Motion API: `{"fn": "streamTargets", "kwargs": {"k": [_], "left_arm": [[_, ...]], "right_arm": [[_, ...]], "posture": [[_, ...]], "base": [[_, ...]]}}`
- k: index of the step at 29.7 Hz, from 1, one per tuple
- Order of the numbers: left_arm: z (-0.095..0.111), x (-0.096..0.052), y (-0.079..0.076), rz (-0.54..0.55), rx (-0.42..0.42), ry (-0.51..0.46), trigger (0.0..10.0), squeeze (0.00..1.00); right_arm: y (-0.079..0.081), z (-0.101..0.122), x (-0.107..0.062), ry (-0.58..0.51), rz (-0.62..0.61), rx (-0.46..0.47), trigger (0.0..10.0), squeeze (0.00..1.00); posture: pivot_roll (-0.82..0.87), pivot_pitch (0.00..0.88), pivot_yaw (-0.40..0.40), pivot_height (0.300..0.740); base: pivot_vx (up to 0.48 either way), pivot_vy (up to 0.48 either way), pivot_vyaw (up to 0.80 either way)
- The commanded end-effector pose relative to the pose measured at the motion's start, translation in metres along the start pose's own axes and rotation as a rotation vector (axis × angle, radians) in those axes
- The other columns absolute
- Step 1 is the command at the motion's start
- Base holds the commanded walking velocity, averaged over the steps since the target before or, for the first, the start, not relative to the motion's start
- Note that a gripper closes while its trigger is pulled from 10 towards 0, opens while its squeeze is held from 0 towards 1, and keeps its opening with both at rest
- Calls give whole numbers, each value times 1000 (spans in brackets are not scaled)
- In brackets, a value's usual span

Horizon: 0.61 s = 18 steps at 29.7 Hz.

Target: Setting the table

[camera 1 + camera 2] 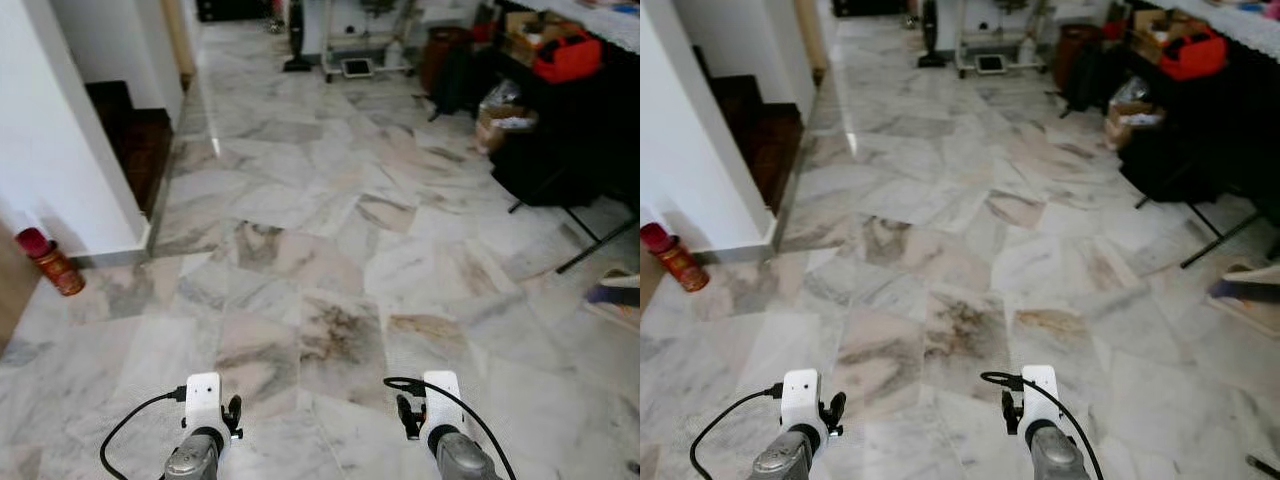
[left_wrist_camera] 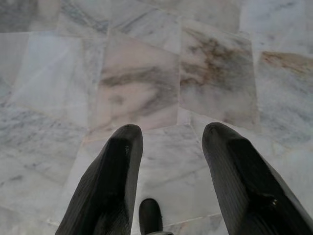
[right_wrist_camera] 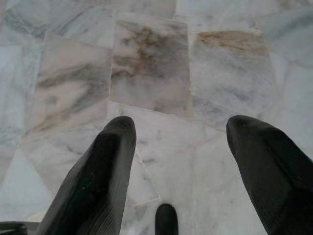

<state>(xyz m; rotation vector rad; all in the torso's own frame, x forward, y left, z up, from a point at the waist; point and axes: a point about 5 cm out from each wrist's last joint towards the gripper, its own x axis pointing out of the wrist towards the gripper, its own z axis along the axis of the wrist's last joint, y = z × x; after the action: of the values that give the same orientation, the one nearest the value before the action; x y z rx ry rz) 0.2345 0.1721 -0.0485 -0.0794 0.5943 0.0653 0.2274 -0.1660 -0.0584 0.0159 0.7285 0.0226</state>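
Left hand (image 2: 168, 147) and right hand (image 3: 181, 142) (both spread, empty) hang over veined marble floor (image 1: 330, 250).

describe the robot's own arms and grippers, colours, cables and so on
Both arms are silver-grey tubes ending in a white boxy wrist block, each with a thin black cable looping off it: left arm, right arm. The left gripper and right gripper each have two long, matte black fingers with rounded tips.
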Motion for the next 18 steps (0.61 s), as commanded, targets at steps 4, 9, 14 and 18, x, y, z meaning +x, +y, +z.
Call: {"fn": "streamTargets", "kwargs": {"k": [4, 9, 14, 18], "left_arm": [[-5, -1, 1, -10, 14, 36, 10000, 0], [-6, -2, 2, -8, 18, 43, 10000, 0], [-7, -2, 4, -8, 25, 50, 10000, 0], [-7, -2, 4, -7, 25, 50, 10000, 0]], "right_arm": [[-2, -5, -1, 13, -14, 17, 10000, 0], [-2, -5, -2, 14, -13, 16, 10000, 0], [-1, -7, -2, 18, -11, 18, 10000, 0], [-1, -7, -2, 19, -11, 18, 10000, 0]], "posture": [[24, 0, 38, 740], [22, 0, 37, 740], [27, 0, 37, 740], [27, 0, 37, 740]], "base": [[0, 0, -759], [0, 0, -760], [0, 0, -761], [0, 0, -756]]}}
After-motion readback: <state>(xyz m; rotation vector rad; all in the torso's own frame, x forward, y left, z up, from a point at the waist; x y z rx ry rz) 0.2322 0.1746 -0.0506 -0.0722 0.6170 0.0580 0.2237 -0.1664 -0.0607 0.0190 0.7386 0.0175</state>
